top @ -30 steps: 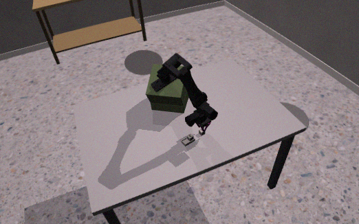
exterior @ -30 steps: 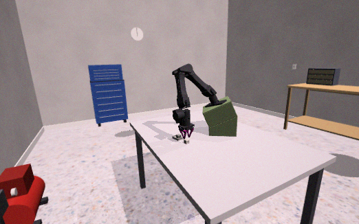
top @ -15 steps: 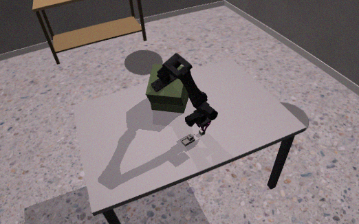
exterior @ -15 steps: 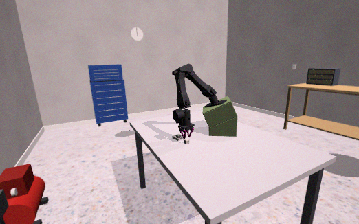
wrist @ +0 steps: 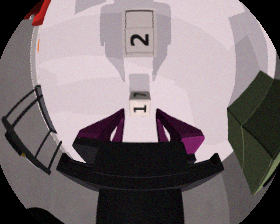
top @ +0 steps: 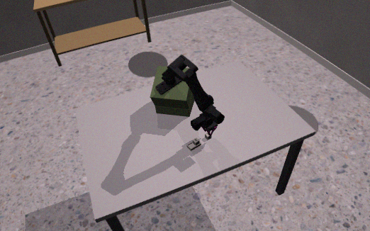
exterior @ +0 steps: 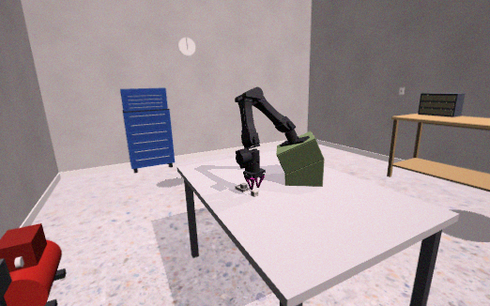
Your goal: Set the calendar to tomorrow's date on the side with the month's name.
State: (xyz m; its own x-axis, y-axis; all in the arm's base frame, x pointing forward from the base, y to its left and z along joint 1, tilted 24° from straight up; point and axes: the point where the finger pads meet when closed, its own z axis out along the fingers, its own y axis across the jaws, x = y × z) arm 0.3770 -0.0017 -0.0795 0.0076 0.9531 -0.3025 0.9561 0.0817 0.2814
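Observation:
The tray (top: 191, 146) (wrist: 139, 19) lies on the table with one cube (top: 196, 141) (exterior: 244, 186) (wrist: 139, 41) in its half nearer me in the wrist view; that cube shows a 2, turned sideways in this view. The other half is empty. The second cube (top: 208, 136) (exterior: 254, 193) (wrist: 140, 107) is outside the tray, with a sideways 1 on its light face and what looks like a 7 on its darker face towards the tray. My gripper (top: 209, 133) (exterior: 255, 187) (wrist: 140, 112) is partly open around this cube, with a gap on each side. The month's name is not readable.
The green block (top: 173, 97) (exterior: 304, 164) (wrist: 256, 125) under the arm's base stands on the table (top: 264, 117) (exterior: 340, 230), to the right in the wrist view. The arm's shadow falls across the tray area. A table edge lies beyond the tray in the top view.

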